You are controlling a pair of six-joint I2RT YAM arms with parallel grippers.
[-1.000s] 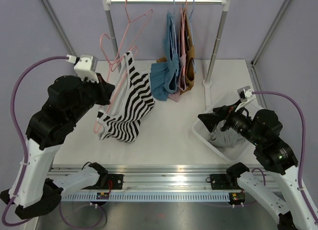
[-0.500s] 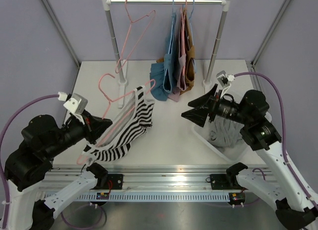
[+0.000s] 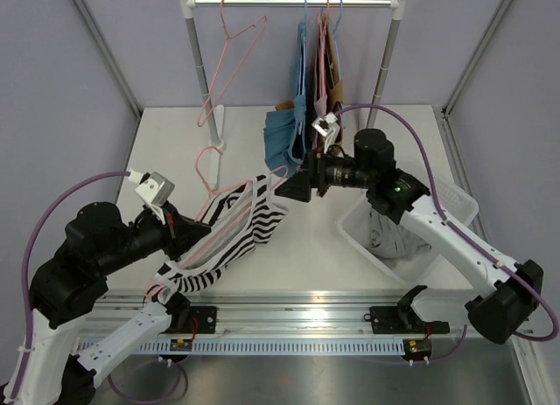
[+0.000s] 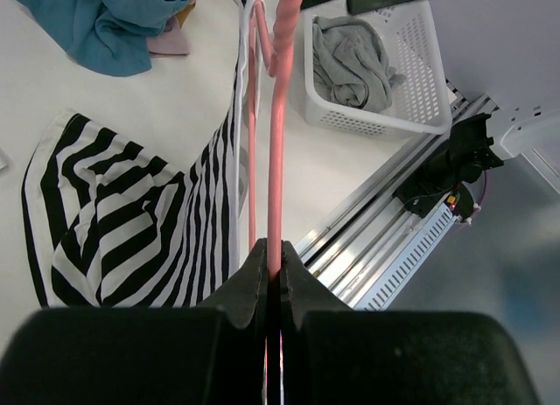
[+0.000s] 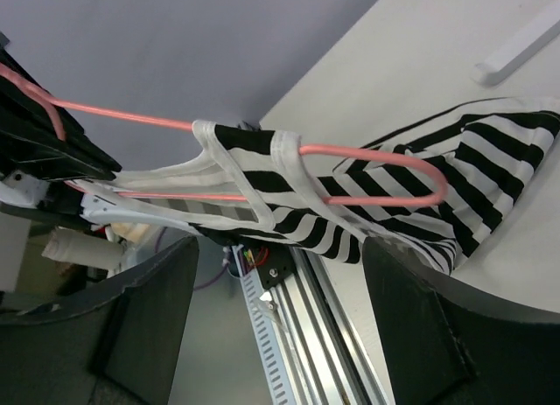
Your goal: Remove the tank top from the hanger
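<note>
Left pincer [image 4: 273, 256] clamped on pink hanger [image 4: 282, 116], right pincer [image 5: 278, 247] wide, striped tank top [image 5: 490, 151] just before it

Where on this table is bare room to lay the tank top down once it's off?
Bare table left of the left rack post; also the front strip between the striped tank top and the basket. Crowded under the rail, where the blue clothes hang, and around the right hand.
</note>
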